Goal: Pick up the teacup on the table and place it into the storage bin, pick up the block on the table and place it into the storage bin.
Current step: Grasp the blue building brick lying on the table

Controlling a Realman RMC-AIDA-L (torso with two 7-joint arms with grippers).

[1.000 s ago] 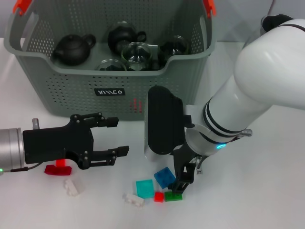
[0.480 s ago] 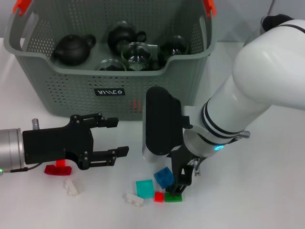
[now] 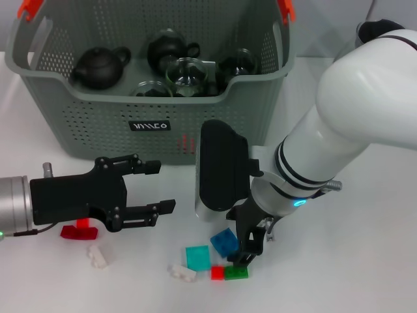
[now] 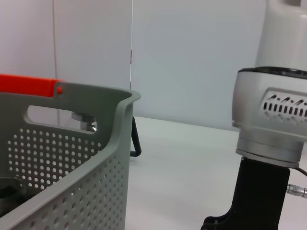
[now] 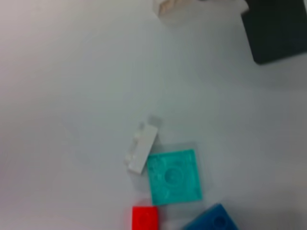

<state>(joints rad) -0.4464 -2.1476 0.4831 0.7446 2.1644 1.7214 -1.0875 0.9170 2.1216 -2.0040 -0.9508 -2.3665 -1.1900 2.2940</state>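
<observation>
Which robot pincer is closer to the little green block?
Right. The right pincer hangs just above the green block; the left pincer is off to its left, near the storage bin.

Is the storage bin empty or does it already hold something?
Not empty. In the head view the storage bin holds dark teapots and clear glass cups; no block is visible inside.

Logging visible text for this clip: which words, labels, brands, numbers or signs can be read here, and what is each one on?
Black label on the front wall of the storage bin: white letters, too blurred to read with confidence.
Small red marks on the same wall, beside the label: too small to read.
Nothing readable on the right gripper, the left gripper, or the blocks on the table, such as the teal block.
</observation>
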